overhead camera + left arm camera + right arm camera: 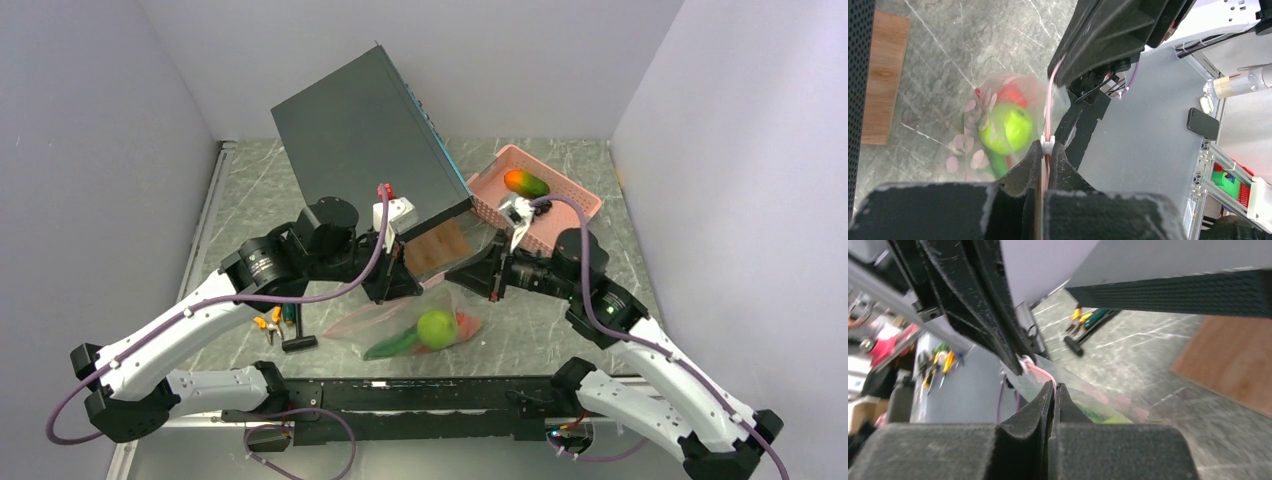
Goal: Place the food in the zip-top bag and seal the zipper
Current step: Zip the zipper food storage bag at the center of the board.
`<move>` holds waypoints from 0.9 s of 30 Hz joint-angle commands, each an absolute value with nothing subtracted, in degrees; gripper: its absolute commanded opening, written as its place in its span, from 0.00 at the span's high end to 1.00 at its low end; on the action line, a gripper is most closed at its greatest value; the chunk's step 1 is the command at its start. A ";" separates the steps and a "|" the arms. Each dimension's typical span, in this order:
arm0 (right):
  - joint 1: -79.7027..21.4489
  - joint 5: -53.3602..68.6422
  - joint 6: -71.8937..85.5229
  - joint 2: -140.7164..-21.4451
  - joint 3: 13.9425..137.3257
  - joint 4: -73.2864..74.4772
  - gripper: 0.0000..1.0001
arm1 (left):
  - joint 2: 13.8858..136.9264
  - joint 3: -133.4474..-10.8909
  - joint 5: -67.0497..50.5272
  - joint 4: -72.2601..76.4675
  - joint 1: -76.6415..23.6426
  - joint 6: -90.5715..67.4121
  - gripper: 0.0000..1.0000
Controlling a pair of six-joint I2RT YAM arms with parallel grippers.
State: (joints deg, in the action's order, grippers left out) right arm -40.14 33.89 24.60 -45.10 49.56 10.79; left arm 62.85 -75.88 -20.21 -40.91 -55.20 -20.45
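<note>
The clear zip-top bag (405, 322) hangs between my two grippers over the table. Inside it are a lime-green round fruit (437, 328), a long green pod (392, 346) and red pieces (467, 324). My left gripper (418, 288) is shut on the pink zipper (1050, 100), just behind its white slider (1048, 144). My right gripper (455, 272) is shut on the same zipper strip (1040, 372) a short way along, facing the left one. The fruit also shows through the bag in the left wrist view (1005, 127). An orange-green mango (525, 182) and black grapes (543, 207) lie in the pink basket (578, 205).
A large dark box (370, 140) leans tilted at the back, over a wooden board (440, 248). Small orange-and-black hand tools (275, 320) lie left of the bag, and also show in the right wrist view (1080, 322). The pink basket stands at the back right.
</note>
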 commanded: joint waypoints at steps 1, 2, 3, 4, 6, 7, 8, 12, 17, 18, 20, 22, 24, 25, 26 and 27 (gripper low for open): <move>-39.27 10.90 28.35 -38.55 47.21 11.28 1.00 | 61.87 -77.08 -20.68 -44.56 -54.79 -20.89 1.00; -39.27 9.36 28.31 -37.50 46.83 11.96 1.00 | 61.65 -76.90 -20.84 -44.54 -54.66 -20.72 1.00; -39.29 7.72 28.30 -36.03 46.50 12.48 1.00 | 61.43 -76.68 -21.03 -44.60 -54.62 -20.60 1.00; -39.29 6.60 28.53 -35.05 46.17 12.93 1.00 | 61.16 -76.53 -21.09 -44.70 -54.51 -20.52 1.00; -39.29 4.65 28.84 -33.77 46.05 14.06 1.00 | 60.73 -76.25 -21.34 -45.13 -54.44 -20.08 1.00; -39.24 3.88 28.94 -33.22 46.01 14.48 1.00 | 60.47 -76.21 -21.48 -45.43 -54.41 -19.92 1.00; -39.28 3.25 28.98 -32.78 45.90 14.72 1.00 | 60.16 -76.06 -21.53 -45.70 -54.43 -19.75 1.00; -39.16 0.07 29.77 -31.21 45.27 15.74 1.00 | 58.35 -74.49 -21.66 -46.07 -54.41 -19.24 1.00; -39.14 -0.76 29.90 -29.05 44.74 15.66 1.00 | 55.74 -72.25 -20.60 -46.42 -54.42 -18.89 1.00; -39.07 -2.55 30.07 -28.81 45.01 16.48 1.00 | 55.12 -71.60 -20.15 -46.11 -54.43 -18.86 1.00; -39.08 -4.49 30.34 -27.52 44.98 17.18 1.00 | 54.32 -70.78 -18.30 -46.40 -54.40 -18.49 1.00; -39.09 -6.56 30.52 -26.29 45.33 18.25 1.00 | 53.80 -70.40 -17.03 -47.62 -54.45 -17.80 1.00; -39.11 -8.03 30.41 -25.80 46.09 19.61 1.00 | 52.82 -69.64 -16.44 -47.88 -54.41 -17.20 1.00; -39.11 -8.68 30.34 -25.22 46.15 19.82 1.00 | 52.48 -69.35 -16.14 -48.01 -54.41 -16.92 1.00; -39.13 -9.50 30.22 -24.62 46.14 20.13 1.00 | 52.18 -69.20 -16.05 -48.40 -54.45 -16.78 1.00; -39.11 -10.41 30.03 -24.17 46.37 20.69 1.00 | 51.94 -69.25 -15.75 -48.75 -54.41 -16.71 1.00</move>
